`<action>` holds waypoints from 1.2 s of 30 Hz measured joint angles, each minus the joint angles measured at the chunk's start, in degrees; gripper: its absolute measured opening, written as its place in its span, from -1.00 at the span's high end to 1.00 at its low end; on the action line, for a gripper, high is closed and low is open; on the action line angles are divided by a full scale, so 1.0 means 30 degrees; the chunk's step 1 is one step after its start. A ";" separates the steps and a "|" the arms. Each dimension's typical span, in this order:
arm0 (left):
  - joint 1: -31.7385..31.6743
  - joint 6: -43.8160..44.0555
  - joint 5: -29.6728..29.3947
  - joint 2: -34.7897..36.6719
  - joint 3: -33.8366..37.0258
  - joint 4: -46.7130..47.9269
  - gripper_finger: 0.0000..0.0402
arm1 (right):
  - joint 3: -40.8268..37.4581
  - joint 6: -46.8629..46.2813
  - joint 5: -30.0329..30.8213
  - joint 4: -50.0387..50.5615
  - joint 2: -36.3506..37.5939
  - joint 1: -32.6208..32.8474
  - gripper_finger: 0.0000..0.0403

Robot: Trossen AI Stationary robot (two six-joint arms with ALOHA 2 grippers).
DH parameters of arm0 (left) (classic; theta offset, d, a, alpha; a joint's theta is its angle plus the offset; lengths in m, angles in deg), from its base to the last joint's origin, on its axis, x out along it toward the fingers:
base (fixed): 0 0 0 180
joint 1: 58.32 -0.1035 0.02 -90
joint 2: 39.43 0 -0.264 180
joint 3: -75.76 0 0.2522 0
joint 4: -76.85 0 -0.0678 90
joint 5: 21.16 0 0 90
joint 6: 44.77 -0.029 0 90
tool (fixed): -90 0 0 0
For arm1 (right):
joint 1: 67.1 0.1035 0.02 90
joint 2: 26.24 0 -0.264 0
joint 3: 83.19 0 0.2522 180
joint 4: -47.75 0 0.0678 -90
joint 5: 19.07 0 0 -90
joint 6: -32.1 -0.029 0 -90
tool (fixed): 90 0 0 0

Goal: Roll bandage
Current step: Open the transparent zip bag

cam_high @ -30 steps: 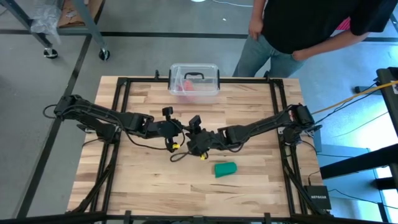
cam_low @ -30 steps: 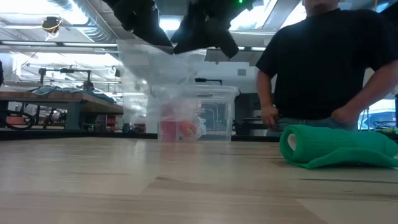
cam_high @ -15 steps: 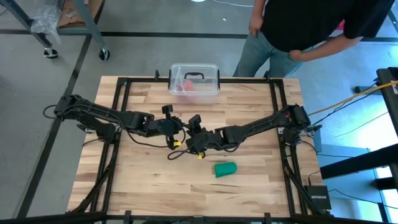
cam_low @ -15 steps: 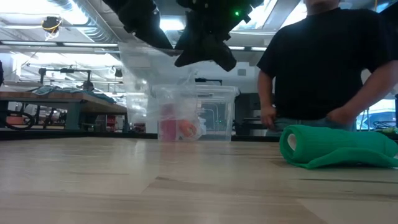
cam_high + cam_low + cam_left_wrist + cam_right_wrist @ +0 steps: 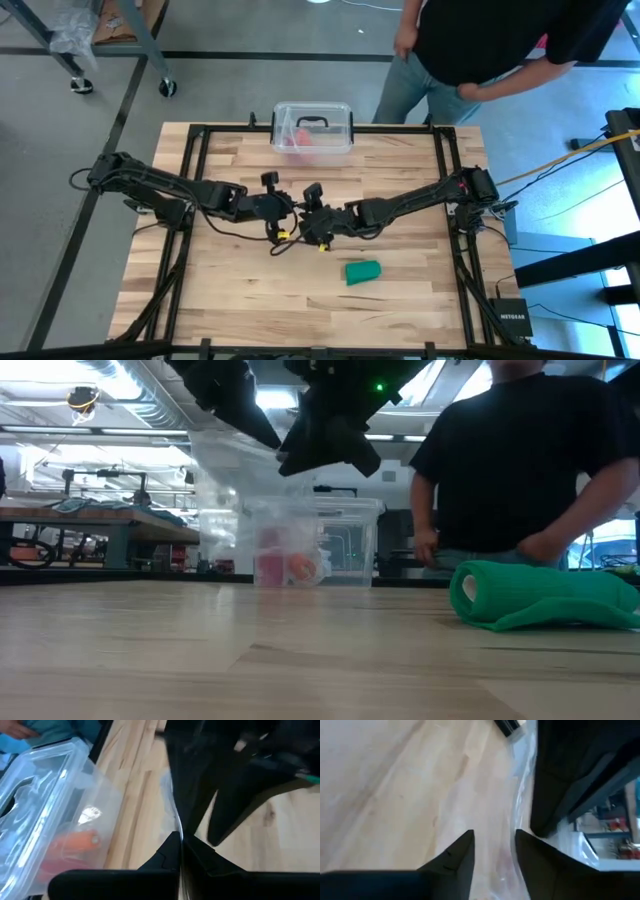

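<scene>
While lying on table | bandage (image 5: 362, 272): green, partly rolled, loose tail

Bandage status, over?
Left claw shut on clear wrapper, mid-air. Right claw open beside it. Bandage lies untouched on table, nothing blocking.

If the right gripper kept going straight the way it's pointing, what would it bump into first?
Probably the thin clear plastic wrapper, which hangs just ahead of the right gripper and its parted jaws. The left gripper is shut on that wrapper. Behind it is the light wooden table. Depth is hard to judge.
</scene>
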 joint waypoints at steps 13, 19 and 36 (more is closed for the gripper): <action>-0.0234 0.0401 -0.2131 -0.0022 0.0000 0.0050 0.99 | 0.0000 -0.1663 -0.2620 0.2018 -0.0154 0.0044 0.94; -0.0197 0.0570 -0.3523 -0.0068 0.0001 0.0527 0.99 | -0.0129 -0.2832 -0.4057 0.2082 -0.0175 0.0036 0.97; -0.0464 -0.1643 -0.0708 -0.3018 0.0947 -0.4730 0.99 | -0.2694 -0.4476 -0.4841 -0.0316 -0.0204 -0.0831 0.98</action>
